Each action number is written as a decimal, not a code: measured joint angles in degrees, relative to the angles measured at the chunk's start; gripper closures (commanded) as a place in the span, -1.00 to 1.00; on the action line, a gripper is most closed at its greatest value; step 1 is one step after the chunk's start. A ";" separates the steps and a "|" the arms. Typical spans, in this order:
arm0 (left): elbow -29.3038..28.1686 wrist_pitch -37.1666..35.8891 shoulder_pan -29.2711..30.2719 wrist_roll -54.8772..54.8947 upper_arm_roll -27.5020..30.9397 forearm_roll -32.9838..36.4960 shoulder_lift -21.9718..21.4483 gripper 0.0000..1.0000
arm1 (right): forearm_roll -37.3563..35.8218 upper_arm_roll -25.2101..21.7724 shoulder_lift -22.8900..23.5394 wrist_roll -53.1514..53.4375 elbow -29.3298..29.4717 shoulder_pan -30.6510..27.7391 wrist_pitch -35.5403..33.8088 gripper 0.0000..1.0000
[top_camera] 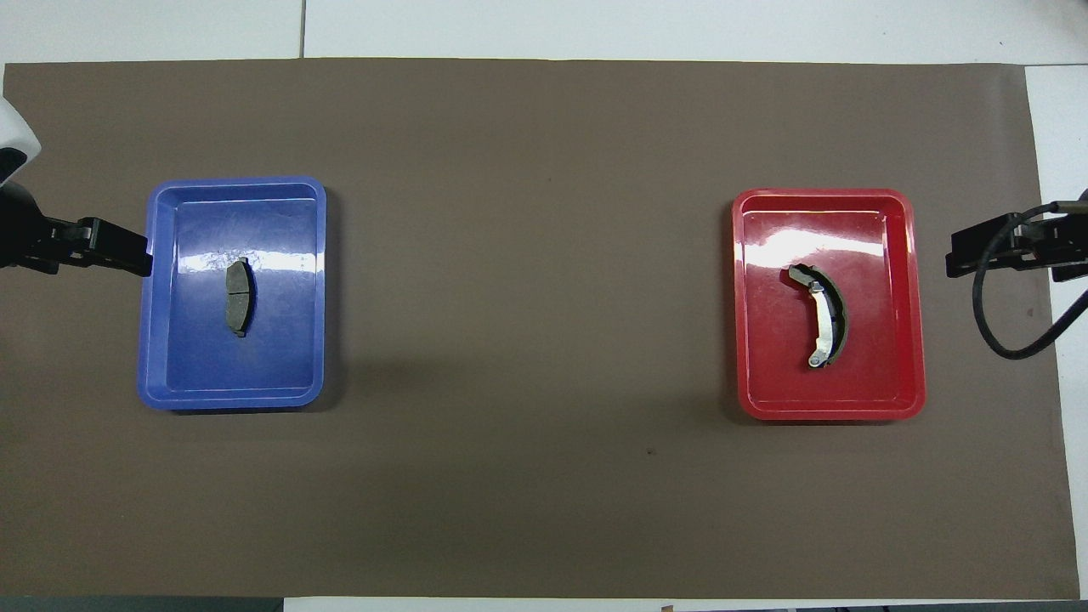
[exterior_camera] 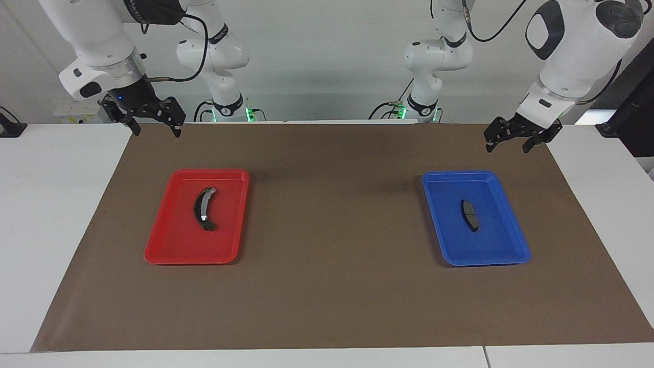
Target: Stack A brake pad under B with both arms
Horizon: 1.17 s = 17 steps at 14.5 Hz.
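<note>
Pad A [exterior_camera: 470,215] lies in the blue tray [exterior_camera: 512,254], B [exterior_camera: 203,208] in the red tray [exterior_camera: 166,250]. The left tool [exterior_camera: 507,144] and right tool [exterior_camera: 156,129] hang wide, empty, above the mat's [exterior_camera: 332,286] side edges.

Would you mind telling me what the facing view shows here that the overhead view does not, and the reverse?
Only the facing view shows the arms, their bases and both open grippers whole: left gripper, right gripper. Only the overhead view shows the seam across the A brake pad and the full pale strip along B. Both show the blue tray, the red tray and the brown mat.
</note>
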 measured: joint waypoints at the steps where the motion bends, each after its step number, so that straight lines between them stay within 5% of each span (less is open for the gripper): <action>1: -1.84 1.65 0.00 0.00 0.00 0.00 -0.58 -0.96 | 0.00 0.00 0.00 0.00 0.00 0.00 0.00 -0.99; 11: -17.18 23.87 0.05 0.00 0.03 0.00 2.05 -0.96 | 0.00 -0.01 -0.16 0.00 -1.41 0.01 3.01 -0.99; 17: -20.62 36.10 1.06 0.13 0.12 0.00 10.20 -0.96 | 1.43 0.41 -1.50 0.00 -20.08 0.48 22.83 -0.99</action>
